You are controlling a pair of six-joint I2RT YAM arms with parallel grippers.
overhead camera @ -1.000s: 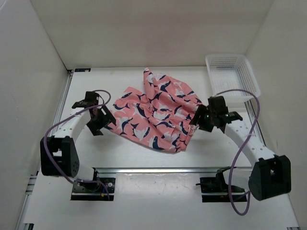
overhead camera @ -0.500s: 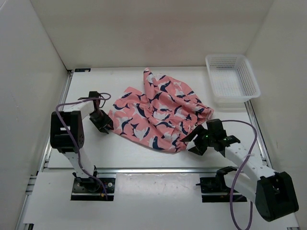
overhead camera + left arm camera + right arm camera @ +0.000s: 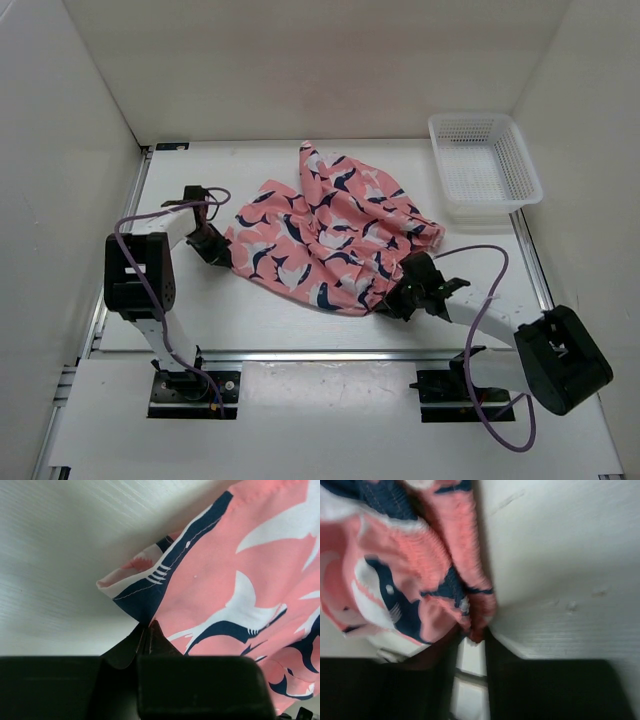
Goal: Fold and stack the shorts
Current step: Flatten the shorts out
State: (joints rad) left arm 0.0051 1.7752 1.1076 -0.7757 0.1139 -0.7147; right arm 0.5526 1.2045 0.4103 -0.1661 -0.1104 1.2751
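One pair of coral shark-print shorts [image 3: 325, 235]; rumpled, spread out.

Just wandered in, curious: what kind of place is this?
Likely a robotics lab test cell: white walls box in a table, a left arm and right arm are bolted at its near edge, and shorts and a mesh basket lie on it.

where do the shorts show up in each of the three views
Top external: the shorts lie spread mid-table, between the two arms.
Left wrist: the shorts fill the right side, with a corner pinched in the left hand.
Right wrist: the shorts are bunched at upper left, with an edge in the right hand.
Shared landmark: the white table beside the fabric.
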